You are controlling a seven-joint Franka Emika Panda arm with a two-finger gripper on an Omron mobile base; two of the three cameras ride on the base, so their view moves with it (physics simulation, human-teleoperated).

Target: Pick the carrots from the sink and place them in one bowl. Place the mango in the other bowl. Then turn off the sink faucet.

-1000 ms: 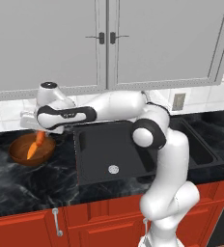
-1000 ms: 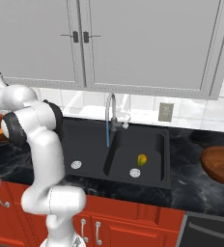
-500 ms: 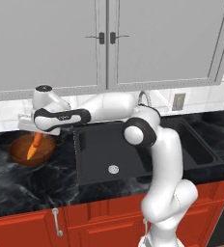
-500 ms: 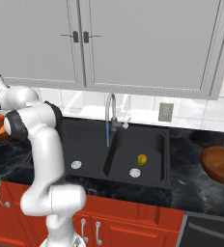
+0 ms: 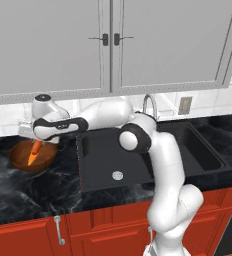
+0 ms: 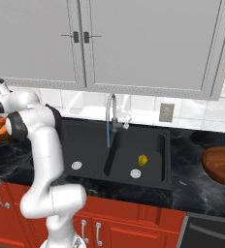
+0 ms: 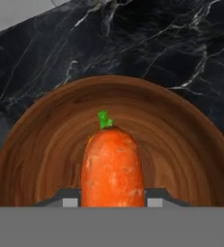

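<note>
A brown wooden bowl (image 5: 18,159) sits on the black counter left of the sink (image 5: 105,150). My gripper (image 5: 36,142) hangs just over it, shut on an orange carrot (image 5: 33,154) that points down into the bowl. In the hand view the carrot (image 7: 112,159), green top outward, sits between my fingertips (image 7: 155,196) of the gripper (image 7: 112,197) above the bowl's inside (image 7: 181,144). The mango (image 6: 142,160) lies in the right basin of the sink (image 6: 90,140). A thin stream of water falls from the silver faucet (image 6: 111,112). The other wooden bowl (image 6: 222,165) stands on the counter at the far right.
White tile backsplash and grey wall cabinets (image 5: 108,45) rise behind the counter. Red base cabinets (image 6: 134,227) run below it. My arm stretches across above the left basin (image 5: 113,165). An outlet (image 6: 166,112) sits on the wall right of the faucet.
My hand has shifted slightly left and down over the left bowl, with the carrot still in its grip. The mango and the right bowl have not moved.
</note>
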